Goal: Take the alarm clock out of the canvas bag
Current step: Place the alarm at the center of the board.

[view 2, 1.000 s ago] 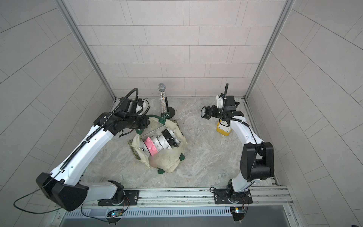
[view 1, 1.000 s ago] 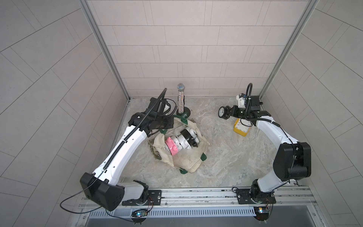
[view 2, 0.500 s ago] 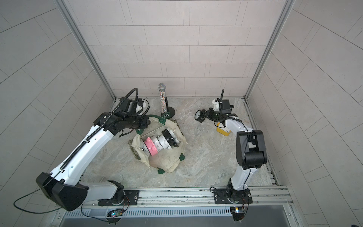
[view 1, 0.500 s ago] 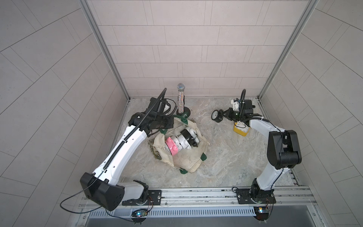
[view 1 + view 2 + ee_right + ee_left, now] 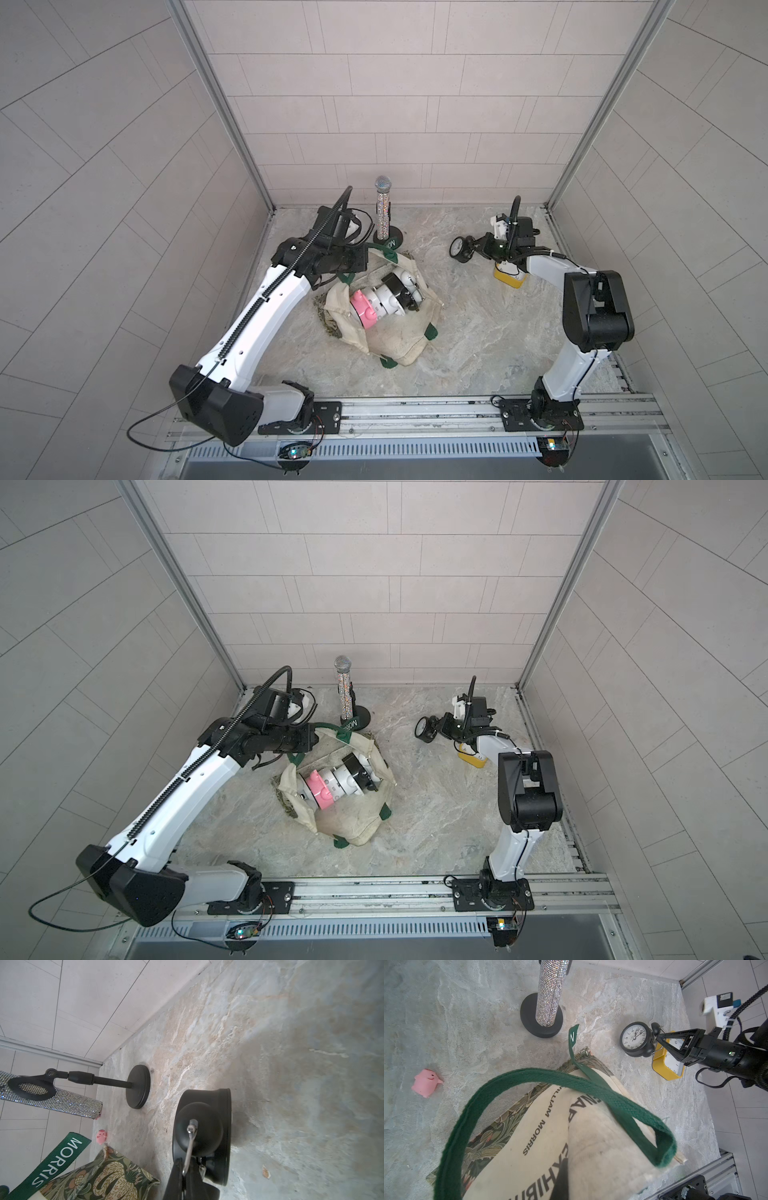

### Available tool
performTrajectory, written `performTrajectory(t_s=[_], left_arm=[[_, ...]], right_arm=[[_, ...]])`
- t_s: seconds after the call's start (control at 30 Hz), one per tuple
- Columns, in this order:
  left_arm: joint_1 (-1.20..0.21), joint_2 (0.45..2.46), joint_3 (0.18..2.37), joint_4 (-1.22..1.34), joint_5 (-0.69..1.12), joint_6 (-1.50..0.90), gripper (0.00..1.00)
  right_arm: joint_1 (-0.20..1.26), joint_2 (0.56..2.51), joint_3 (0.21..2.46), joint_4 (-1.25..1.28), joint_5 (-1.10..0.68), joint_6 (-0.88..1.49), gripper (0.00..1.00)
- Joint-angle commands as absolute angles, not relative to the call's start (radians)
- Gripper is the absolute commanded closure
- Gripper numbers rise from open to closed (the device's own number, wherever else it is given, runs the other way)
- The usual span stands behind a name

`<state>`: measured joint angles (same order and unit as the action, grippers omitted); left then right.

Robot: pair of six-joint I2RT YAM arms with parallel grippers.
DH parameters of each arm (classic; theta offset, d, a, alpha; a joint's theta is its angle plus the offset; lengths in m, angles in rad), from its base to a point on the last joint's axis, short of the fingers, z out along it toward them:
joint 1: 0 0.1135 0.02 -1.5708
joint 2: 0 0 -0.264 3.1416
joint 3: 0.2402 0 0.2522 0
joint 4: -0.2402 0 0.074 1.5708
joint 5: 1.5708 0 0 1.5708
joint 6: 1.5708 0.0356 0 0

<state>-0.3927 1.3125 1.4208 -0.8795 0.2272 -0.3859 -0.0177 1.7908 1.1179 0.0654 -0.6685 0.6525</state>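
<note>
The right gripper (image 5: 657, 1038) pinches the thin wire handle between the bells of the black twin-bell alarm clock (image 5: 634, 1040). It holds the clock outside the bag, near the surface's far right corner; whether the clock touches the surface cannot be told. A yellow square clock (image 5: 509, 279) lies just to the right of it. The left gripper (image 5: 360, 262), jaws pressed together, holds up the dark green handle (image 5: 529, 1076) of the canvas bag (image 5: 395, 345). The bag sags open mid-surface, showing pink, white and black rounded objects (image 5: 380, 301). A rhinestone microphone (image 5: 382, 210) stands at the far edge, and a pink pig toy (image 5: 425, 1082) lies near it.
</note>
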Motion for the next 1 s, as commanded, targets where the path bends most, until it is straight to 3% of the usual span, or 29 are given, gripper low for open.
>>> performTrajectory(t_s=[0.0,0.5,0.97], left_arm=[[-0.383,1.278,1.445,-0.793,0.249,-0.4,1.0],[-0.382,1.302,1.453,-0.79,0.261,-0.394,1.0],[-0.382,1.315,1.459,-0.791,0.271,-0.385,1.0]], right_arm=[[-0.046,1.8,1.093,0.137,-0.662,0.662,1.0],[-0.113,1.884,1.091,0.098,-0.627,0.652,0.99],[-0.123,1.945,1.101,0.13,-0.697,0.667,0.88]])
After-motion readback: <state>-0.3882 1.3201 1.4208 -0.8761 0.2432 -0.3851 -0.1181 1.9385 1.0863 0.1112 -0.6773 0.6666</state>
